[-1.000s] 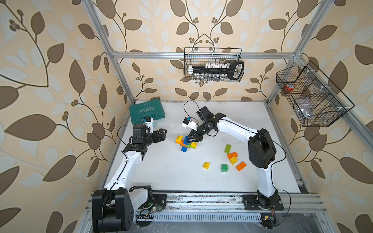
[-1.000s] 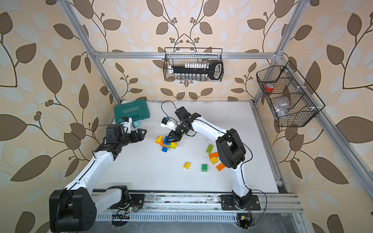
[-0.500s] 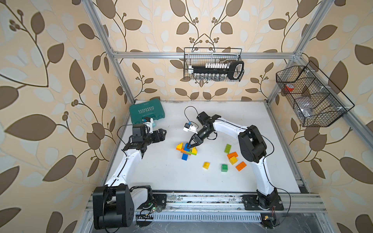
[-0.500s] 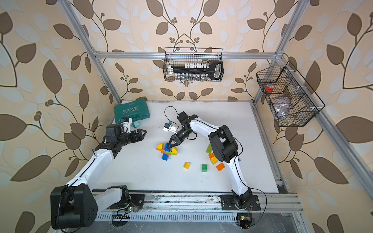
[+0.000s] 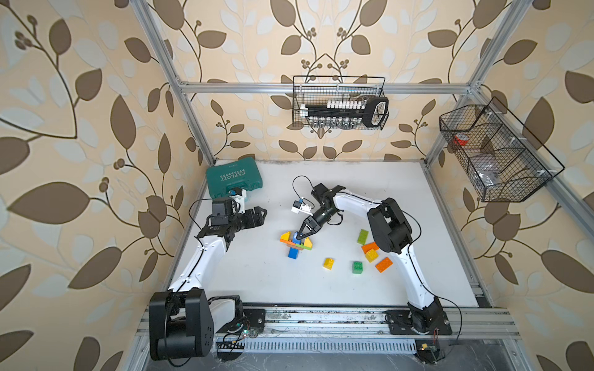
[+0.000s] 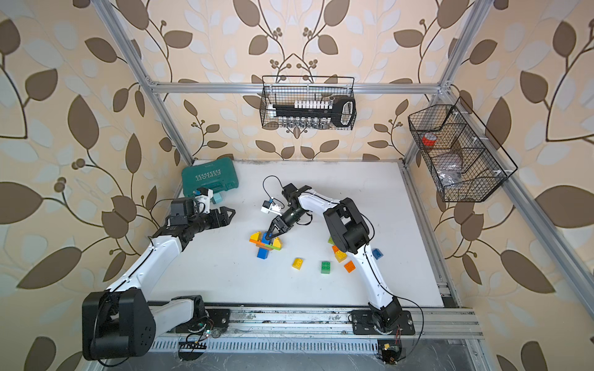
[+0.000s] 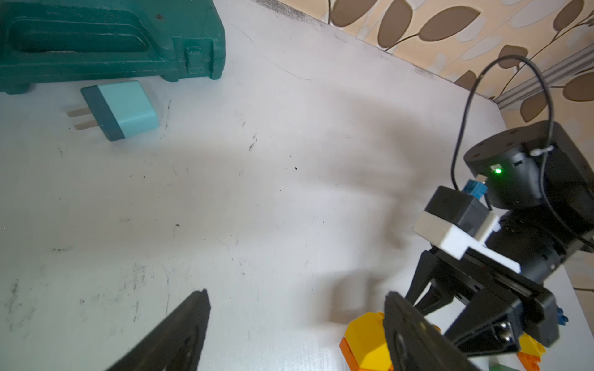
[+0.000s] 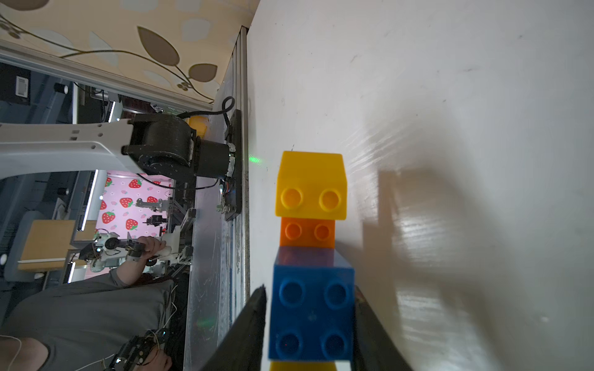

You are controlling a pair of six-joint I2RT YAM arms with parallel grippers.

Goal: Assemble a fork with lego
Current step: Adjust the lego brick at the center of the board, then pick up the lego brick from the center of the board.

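- Right end effector (image 5: 301, 237) straddles the blue brick (image 8: 311, 318) in the lego fork (image 5: 293, 252), likely to seat it; whether it pinches, I cannot tell.
- Left end effector (image 5: 261, 218), spread and empty, idles apart from the lego fork.

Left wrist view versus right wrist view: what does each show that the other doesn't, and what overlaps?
Left wrist only: the teal tool case, a pale blue plug adapter beside it, and the right arm's wrist from outside. Right wrist only: the blue brick up close between the right end effector's fingers, contact unclear, and the left arm's base. Both: the build's yellow brick and orange brick, and the white table.
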